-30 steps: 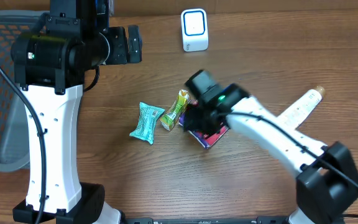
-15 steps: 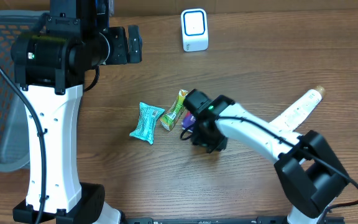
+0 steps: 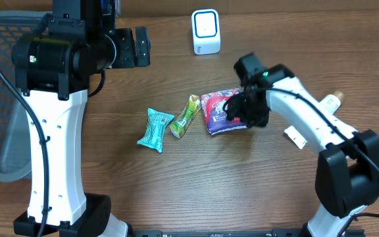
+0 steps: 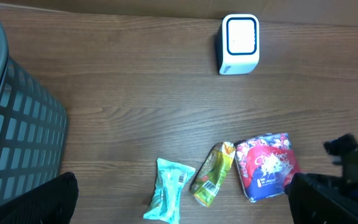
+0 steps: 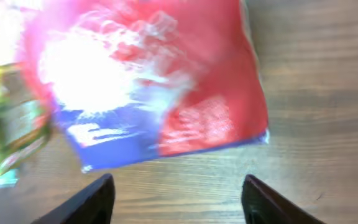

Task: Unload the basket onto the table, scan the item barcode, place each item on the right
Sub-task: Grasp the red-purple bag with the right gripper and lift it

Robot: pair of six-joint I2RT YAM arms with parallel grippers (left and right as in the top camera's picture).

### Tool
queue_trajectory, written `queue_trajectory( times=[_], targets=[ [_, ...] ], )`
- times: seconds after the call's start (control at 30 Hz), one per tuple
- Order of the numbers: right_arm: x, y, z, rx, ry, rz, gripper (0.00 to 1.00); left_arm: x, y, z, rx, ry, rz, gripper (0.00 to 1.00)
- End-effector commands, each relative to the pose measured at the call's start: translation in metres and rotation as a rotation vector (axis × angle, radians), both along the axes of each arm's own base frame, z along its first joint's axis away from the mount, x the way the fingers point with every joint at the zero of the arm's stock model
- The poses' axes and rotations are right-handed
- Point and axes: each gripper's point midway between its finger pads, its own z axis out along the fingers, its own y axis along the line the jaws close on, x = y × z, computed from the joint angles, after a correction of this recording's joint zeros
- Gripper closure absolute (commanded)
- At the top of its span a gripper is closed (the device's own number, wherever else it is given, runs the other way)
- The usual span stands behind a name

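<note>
Since the red-and-purple crinkled foil snack pouch (image 3: 220,112) lies flat on the brown wooden table (image 3: 176,184), on the robot's side of the white box scanner with the blue-ringed window (image 3: 206,31) and well apart from it, the scan itself looks not yet begun; the step in hand seems to be the pick-up. No barcode is readable on the pouch's upper face, so I cannot tell which side carries it. The right gripper (image 3: 240,110) hovers at the pouch edge lying further to the right of the scanner; in the wrist view its fingers (image 5: 98,200) stand apart with only bare wood between them, holding nothing. A green-and-yellow wrapper (image 3: 185,116) touches the pouch on the side further to the scanner's left, and a teal packet (image 3: 155,130) lies beyond that. The left gripper (image 3: 140,47) waits left of the scanner, fingers spread wide and empty. Next, the right fingers would likely need to close on the pouch edge, lift it clear of the wrapper, and turn the coded face toward the scanner's window.
</note>
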Motion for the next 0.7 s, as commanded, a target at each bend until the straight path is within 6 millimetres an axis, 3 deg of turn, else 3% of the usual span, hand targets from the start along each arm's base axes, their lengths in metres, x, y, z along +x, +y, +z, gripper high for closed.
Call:
queue_trajectory(
  times=[0.0,0.13,0.3,0.33,0.43,0.53,0.67],
  targets=[
    [0.020,0.005,0.037,0.057,-0.147,0.231,0.26,0.002,-0.001,-0.004,-0.005,0.011,0.002,0.00],
    [0.045,-0.016,0.034,-0.072,-0.244,0.277,0.17,0.002,-0.001,-0.004,-0.005,0.011,0.002,0.01],
    [0.061,-0.012,0.015,-0.074,-0.276,0.375,0.15,0.002,-0.001,-0.004,-0.005,0.011,0.002,0.00],
    [0.060,-0.011,0.000,-0.043,-0.239,0.407,0.16,0.002,-0.001,-0.004,-0.005,0.011,0.002,0.01],
    [0.057,-0.005,-0.017,0.064,-0.184,0.419,0.16,0.002,-0.001,-0.004,-0.005,0.011,0.002,0.01],
    [0.059,0.002,-0.018,0.234,-0.156,0.378,0.17,0.002,-0.001,-0.004,-0.005,0.011,0.002,0.01],
    [0.067,-0.003,-0.015,0.324,-0.162,0.335,0.20,0.002,-0.001,-0.004,-0.005,0.011,0.002,0.00]
  ],
)
